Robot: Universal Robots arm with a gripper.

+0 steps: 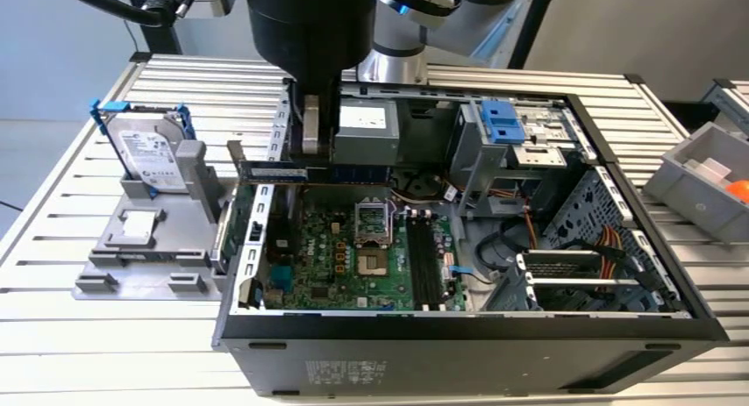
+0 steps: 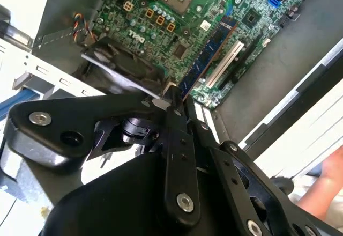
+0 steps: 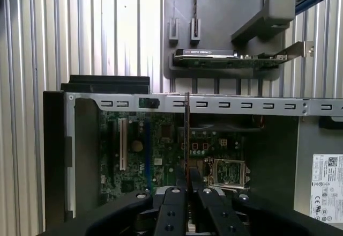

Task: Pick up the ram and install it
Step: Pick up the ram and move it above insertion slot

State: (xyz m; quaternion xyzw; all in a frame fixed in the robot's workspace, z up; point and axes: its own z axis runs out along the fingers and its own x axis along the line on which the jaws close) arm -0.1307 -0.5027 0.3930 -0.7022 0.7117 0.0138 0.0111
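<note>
Gripper's (image 3: 187,177) clamped on the ram (image 2: 208,56) over the PC case (image 1: 468,346) on a slatted aluminium table (image 1: 105,353); exterior view catches the hard drive (image 1: 150,152), first wrist view the expansion card (image 3: 214,59).

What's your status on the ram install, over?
Tool shut on the ram. Ram held over the motherboard, not in a slot. No obstruction seen.

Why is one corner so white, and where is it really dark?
In the second wrist view, the corner beyond the computer case is washed-out white with glare, while the gripper holding the ram looks near black; in the first wrist view, shadow darkens the case's inside.
</note>
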